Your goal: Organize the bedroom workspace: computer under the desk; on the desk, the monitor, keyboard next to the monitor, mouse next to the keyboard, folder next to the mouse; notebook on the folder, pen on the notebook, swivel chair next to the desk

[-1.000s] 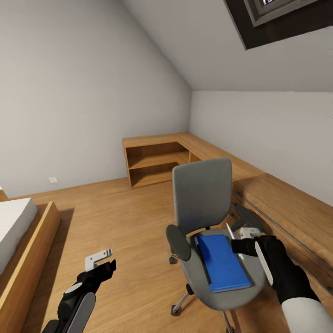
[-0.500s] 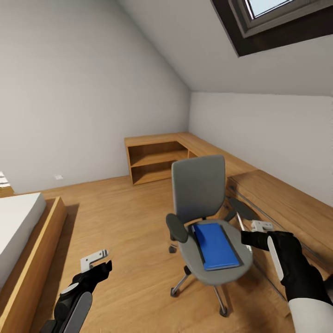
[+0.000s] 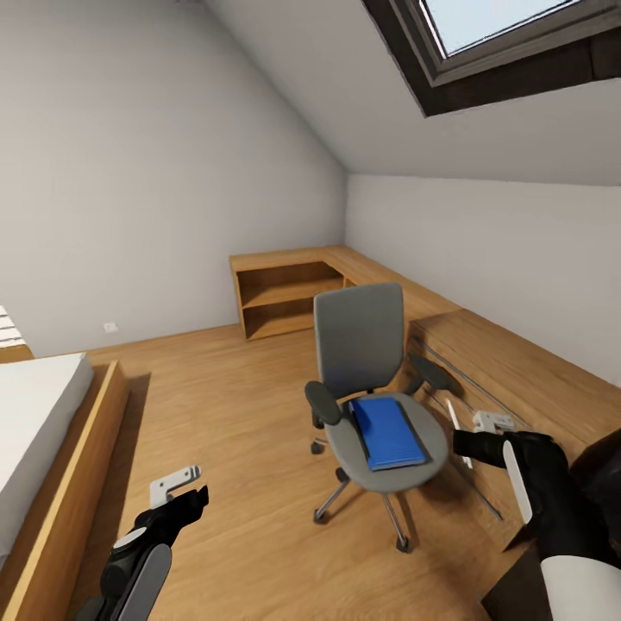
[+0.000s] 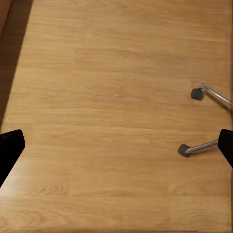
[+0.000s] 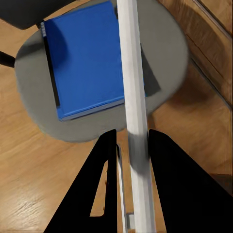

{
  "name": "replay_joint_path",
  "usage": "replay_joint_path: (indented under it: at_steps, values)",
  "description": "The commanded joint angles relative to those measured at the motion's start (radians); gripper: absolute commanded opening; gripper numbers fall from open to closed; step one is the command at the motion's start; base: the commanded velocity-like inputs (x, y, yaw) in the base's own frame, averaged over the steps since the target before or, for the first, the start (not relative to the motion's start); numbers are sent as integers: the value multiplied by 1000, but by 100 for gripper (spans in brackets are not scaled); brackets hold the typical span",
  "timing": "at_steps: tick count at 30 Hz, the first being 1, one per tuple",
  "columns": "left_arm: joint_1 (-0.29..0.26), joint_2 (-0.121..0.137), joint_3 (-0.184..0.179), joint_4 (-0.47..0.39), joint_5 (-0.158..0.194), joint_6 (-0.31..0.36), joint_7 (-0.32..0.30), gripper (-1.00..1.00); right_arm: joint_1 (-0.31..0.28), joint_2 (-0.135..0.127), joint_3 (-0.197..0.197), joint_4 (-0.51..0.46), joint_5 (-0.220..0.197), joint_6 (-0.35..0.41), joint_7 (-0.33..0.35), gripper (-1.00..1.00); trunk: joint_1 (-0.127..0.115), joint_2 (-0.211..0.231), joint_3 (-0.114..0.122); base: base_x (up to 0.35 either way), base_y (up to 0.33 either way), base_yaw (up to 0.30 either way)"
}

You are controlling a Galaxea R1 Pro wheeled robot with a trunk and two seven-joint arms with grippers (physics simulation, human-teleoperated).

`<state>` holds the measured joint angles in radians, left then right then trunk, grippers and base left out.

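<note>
Camera backed off; swivel chair [image 3: 371, 379] with folder [image 3: 385, 431] sits farther. Right end effector [image 3: 466, 442] clamps white pen [image 5: 133, 97], left end effector [image 3: 177, 486] open, empty. Keep grip firm en route to desk.

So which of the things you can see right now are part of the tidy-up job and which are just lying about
Part of the job:
- swivel chair
- blue folder, lying on the chair seat
- thin white pen-like stick, gripped by the right gripper

Just there:
- light wooden low cabinets
- bed
- skylight
- left gripper, open over bare floor
</note>
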<state>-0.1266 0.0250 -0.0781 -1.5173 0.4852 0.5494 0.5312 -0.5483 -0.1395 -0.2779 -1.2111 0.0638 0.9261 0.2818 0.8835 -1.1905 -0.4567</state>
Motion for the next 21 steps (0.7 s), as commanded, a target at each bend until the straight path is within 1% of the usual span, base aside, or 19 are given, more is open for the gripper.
replay_joint_path:
  at_steps: [1,2,5,7,10,21]
  values:
    - [-1,1,-2,-1,10,1,10,100,-1,0,-5,-1,5,3,7,-100,-4,7,2,-77,0,-221]
    - [-1,1,-2,-1,10,1,10,100,-1,0,-8,-1,5,3,7,-100,-8,14,5,-61,0,-230]
    - [-1,1,-2,-1,10,1,10,100,-1,1,-42,-1,5,1,7,-100,-19,35,15,-30,0,-250]
    - [-1,1,-2,0,11,1,10,100,-1,1,-57,-1,5,-1,7,-100,-27,49,21,-13,0,-260]
    - [-1,1,-3,2,11,1,10,100,-1,1,-67,-1,5,-3,7,-100,-39,70,30,-6,0,-265]
    - [-1,0,-3,5,10,1,10,100,-1,0,-78,-1,5,-4,6,-100,-81,147,65,-1,0,-268]
